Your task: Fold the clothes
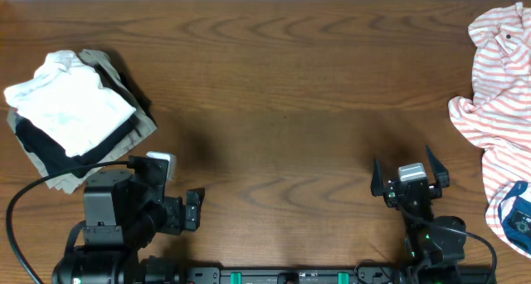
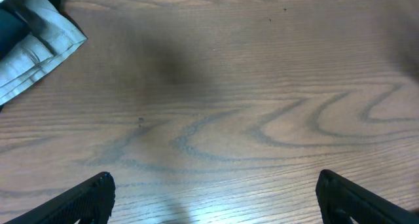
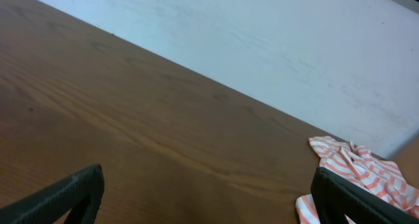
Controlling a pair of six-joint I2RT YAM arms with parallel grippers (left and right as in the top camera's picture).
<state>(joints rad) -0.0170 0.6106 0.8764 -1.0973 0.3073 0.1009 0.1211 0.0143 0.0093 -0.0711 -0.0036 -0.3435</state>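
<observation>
Thin, wrinkly white cloth [image 1: 70, 110]; smooth, matt wood-grain table [image 1: 282, 85].

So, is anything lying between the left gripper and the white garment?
Yes, the edge of the pile. The white garment lies uncovered on top of the folded pile, and the darker layers beneath stick out between it and the open left gripper.

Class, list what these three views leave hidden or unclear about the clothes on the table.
1. Overhead: the striped shirt runs off the right edge; the right wrist view shows only a corner.
2. Overhead: the white garment covers the dark and khaki clothes beneath; their number is unclear.
3. Overhead: a blue thing at the right edge is cut off, unidentifiable.
4. Left wrist: only the pile corner, cut by the left edge.
</observation>
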